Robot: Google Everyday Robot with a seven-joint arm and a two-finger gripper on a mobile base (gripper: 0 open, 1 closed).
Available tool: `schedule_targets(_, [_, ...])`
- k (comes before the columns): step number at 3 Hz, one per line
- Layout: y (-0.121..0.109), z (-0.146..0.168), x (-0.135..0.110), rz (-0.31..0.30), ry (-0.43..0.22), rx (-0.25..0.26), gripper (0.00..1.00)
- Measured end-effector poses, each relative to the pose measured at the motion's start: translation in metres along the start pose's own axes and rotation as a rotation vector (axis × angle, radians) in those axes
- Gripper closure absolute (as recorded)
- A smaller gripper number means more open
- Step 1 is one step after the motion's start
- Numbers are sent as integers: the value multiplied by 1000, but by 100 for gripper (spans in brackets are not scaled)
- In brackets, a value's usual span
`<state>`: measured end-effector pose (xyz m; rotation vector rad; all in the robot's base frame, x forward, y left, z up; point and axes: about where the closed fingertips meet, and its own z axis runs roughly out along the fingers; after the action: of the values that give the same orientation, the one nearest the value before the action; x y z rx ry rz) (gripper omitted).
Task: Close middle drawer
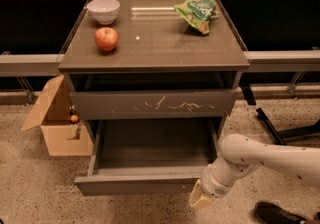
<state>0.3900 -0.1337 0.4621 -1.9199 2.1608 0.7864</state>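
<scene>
The middle drawer (135, 186) is pulled far out of the cabinet, and its dark grey-brown inside is empty. My gripper (201, 200) is at the right end of the drawer's flat front, low, at the front's outer face. My white arm (260, 160) reaches in from the right. Above it, the drawer front with pale scratch marks (152, 104) stands slightly out from the cabinet.
On the cabinet top (165, 43) are a white bowl (103, 10), a red apple (106, 38) and a green snack bag (196, 11). An open cardboard box (55, 123) stands on the floor to the left. A dark shoe-like object (277, 213) lies at the lower right.
</scene>
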Motion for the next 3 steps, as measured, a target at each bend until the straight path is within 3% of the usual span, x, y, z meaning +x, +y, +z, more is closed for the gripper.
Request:
schedule_targets(1, [-28,27,19,-8,-9,36,85])
schedule_targets(2, [-57,43,32,-12,-29,84,62])
schedule_targets(3, [-65,44,34,-18,-31,104,39])
